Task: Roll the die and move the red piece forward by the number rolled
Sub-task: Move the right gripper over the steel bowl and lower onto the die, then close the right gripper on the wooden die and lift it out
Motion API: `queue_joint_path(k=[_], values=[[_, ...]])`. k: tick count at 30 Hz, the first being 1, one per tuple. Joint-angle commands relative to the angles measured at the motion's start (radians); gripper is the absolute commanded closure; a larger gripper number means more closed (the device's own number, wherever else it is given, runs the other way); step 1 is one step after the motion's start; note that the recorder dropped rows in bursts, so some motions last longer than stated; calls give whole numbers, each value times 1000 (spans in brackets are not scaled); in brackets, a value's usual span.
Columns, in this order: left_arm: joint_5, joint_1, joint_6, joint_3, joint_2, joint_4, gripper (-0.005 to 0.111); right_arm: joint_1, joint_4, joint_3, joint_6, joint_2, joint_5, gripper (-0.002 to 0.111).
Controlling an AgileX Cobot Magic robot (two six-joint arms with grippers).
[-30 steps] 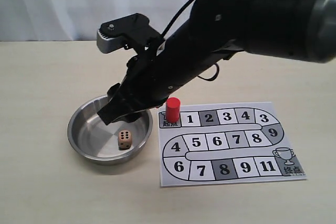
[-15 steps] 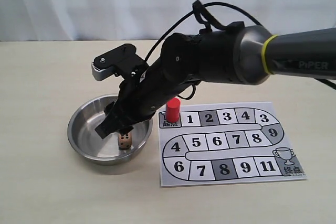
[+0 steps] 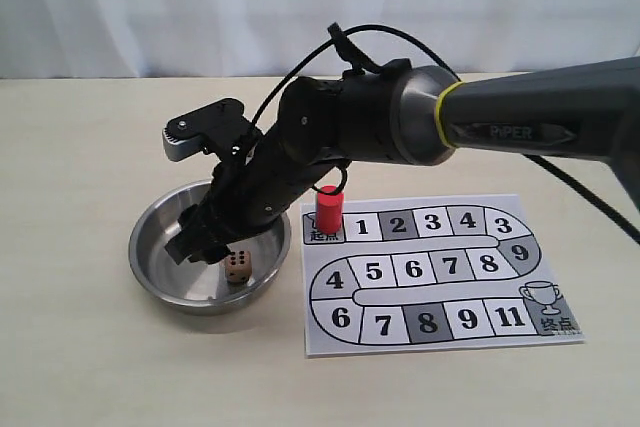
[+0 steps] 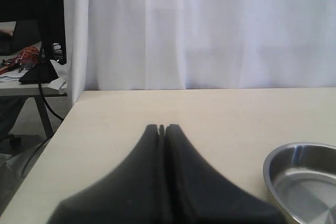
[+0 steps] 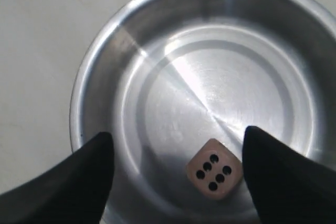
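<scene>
Right gripper (image 5: 177, 135) hangs wide open over the steel bowl (image 5: 105, 51), straddling the die (image 5: 212, 169), which lies on the bowl's floor showing six. Just outside the bowl stands the red piece (image 3: 328, 209). Risk: one finger strikes first, tipping the die and changing the number.

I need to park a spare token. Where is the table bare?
Bare table lies left of the bowl and, nearer the camera, in front of bowl and board. Crowded: inside the bowl, where the right gripper hovers over the die, and the gap between bowl and board beside the red piece.
</scene>
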Motion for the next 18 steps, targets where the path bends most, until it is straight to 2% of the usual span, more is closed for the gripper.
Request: queue_joint_path(k=[1,8,18], values=[[-13,0,0,-5,-1,1,107,2,-46,-27,30,36,24,44],[-13,0,0,-5,-1,1,107,2,-160,-27,98,61,10,44],[-13,0,0,-5,-1,1,107,2,-146,-27,132,75,-11,44]])
